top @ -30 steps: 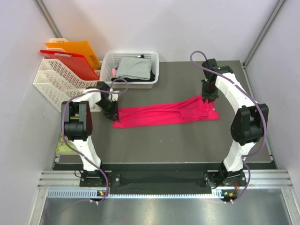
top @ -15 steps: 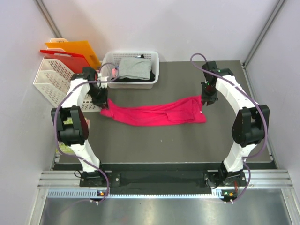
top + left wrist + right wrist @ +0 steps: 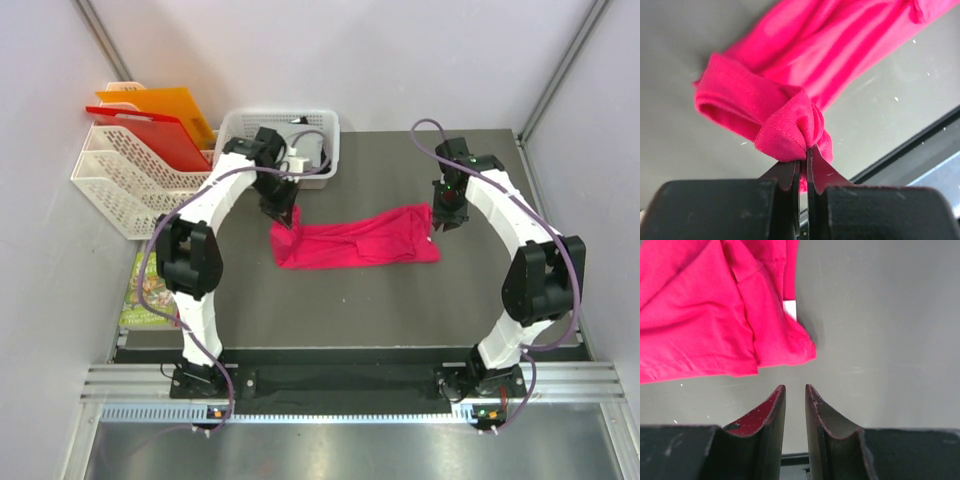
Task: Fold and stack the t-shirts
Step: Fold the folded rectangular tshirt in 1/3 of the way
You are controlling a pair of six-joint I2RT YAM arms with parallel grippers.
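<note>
**Pink-red shirt pinched at one end, mid-fold**

The dark table (image 3: 380, 300) carries one garment: the pink-red t-shirt (image 3: 355, 240), lying as a long, rumpled band across the middle, well clear of the near edge. Its left end is bunched and lifted off the surface, because the left gripper (image 3: 802, 162) has its fingers clamped on a rolled fold of hem there. That hold looks meant to carry this end over the rest of the cloth, so the step in hand is probably a fold along the shirt's length. The right end lies flat on the table.

The right gripper (image 3: 795, 390) hangs just off the shirt's right corner. Its fingers stand a narrow gap apart with nothing between them and touch no cloth. It seems placed to pin or take that corner once the other end comes across.

Left of the table stands a white lattice file rack (image 3: 115, 185), holding an orange folder (image 3: 165, 105) and a red folder (image 3: 140, 118) upright.

At the far edge sits a white basket (image 3: 310, 113). The left arm crosses over it and hides most of what it holds, so I cannot tell its contents.

A small white label (image 3: 790, 310) shows on the shirt near the right corner.
</note>
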